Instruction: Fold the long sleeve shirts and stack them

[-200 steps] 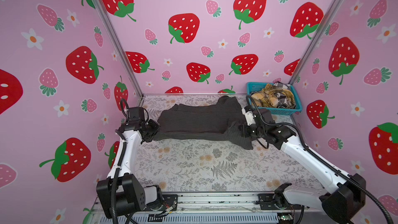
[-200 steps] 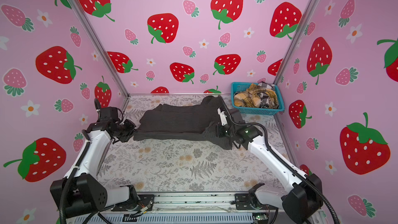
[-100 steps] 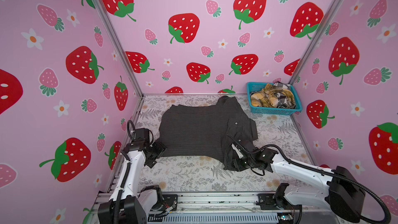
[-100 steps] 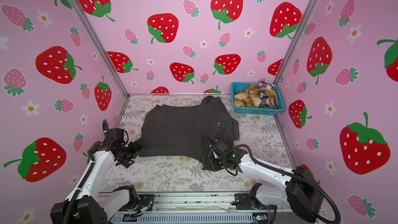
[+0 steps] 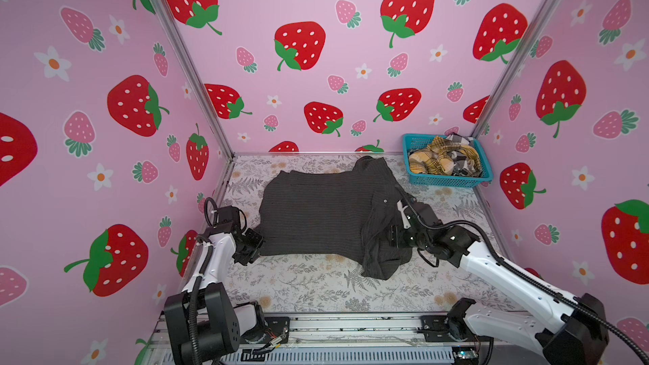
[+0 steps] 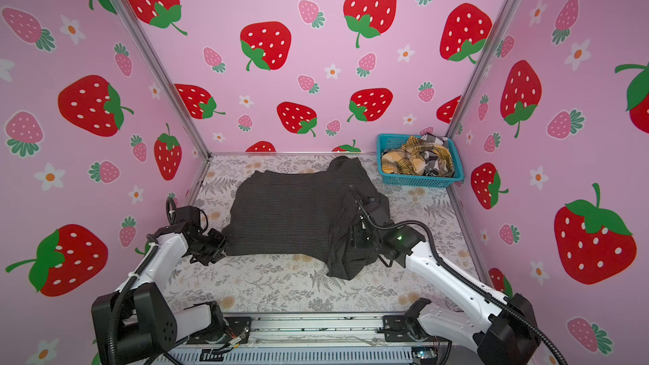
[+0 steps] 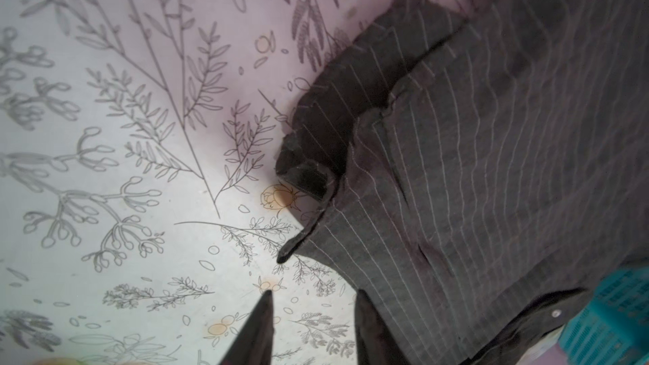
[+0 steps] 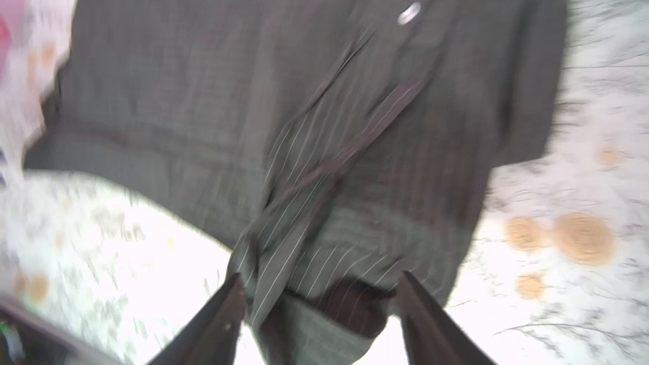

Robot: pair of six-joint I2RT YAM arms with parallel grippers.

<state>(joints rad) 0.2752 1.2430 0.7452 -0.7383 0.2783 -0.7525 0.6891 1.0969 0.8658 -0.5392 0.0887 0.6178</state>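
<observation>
Its near edge drawn forward and just released, the pinstriped shirt (image 5: pixel 316 219) lies in the middle of the counter (image 5: pixel 298 286), flat except its bunched right side. The left fingers (image 7: pixel 256 331) stand apart and empty beside its left edge; the right fingers (image 8: pixel 214 321) gape, empty, over the bunching. Folding can likely start: bare room lies in front, and the basket (image 5: pixel 446 181) stands apart in the back right corner.

We count three shirts in both top views: one dark charcoal pinstriped shirt (image 5: pixel 316 219) at the centre of the frame, plus one mustard plaid shirt (image 5: pixel 430 163) and one black-and-white checked shirt (image 5: pixel 460 141) at the upper right. We count one turquoise basket (image 5: pixel 449 181), one bench (image 5: pixel 302 286), and two pincers, the left pincer (image 5: pixel 251 247) and the right pincer (image 5: pixel 393 237), each showing two dark fingers (image 7: pixel 256 331).
</observation>
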